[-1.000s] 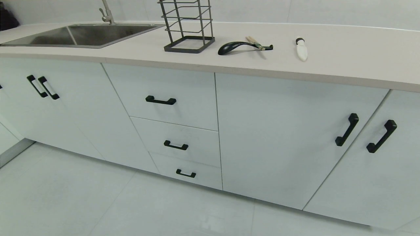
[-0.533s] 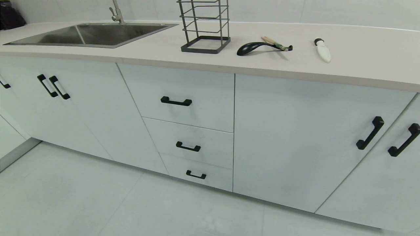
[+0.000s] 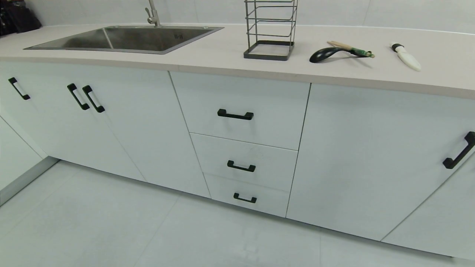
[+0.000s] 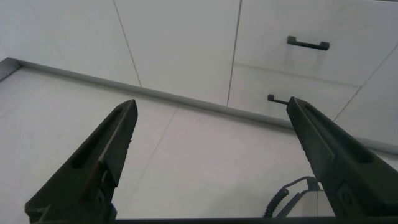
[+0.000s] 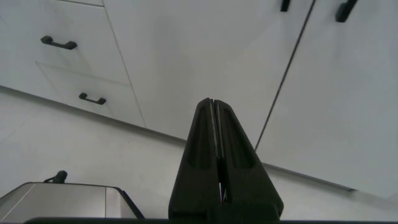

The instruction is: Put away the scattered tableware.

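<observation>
On the pale countertop (image 3: 222,55) lie a black spoon (image 3: 330,54), a pair of wooden chopsticks (image 3: 350,49) with green ends resting across the spoon's handle, and a white knife with a black end (image 3: 406,58) further right. A black wire rack (image 3: 270,29) stands upright to the left of the spoon. My left gripper (image 4: 211,115) is open, held low over the floor and facing the drawer fronts. My right gripper (image 5: 215,112) is shut with nothing in it, also low, in front of the cabinet doors.
A steel sink (image 3: 122,38) with a tap (image 3: 152,13) is set into the counter at the left. Below run white cabinet doors and a stack of three drawers (image 3: 241,148) with black handles. Grey tiled floor (image 3: 111,230) spreads in front of the cabinets.
The whole head view has shifted: the counter, rack and tableware now sit further right in the picture, so the camera has turned or moved left. Nothing on the counter has moved.
</observation>
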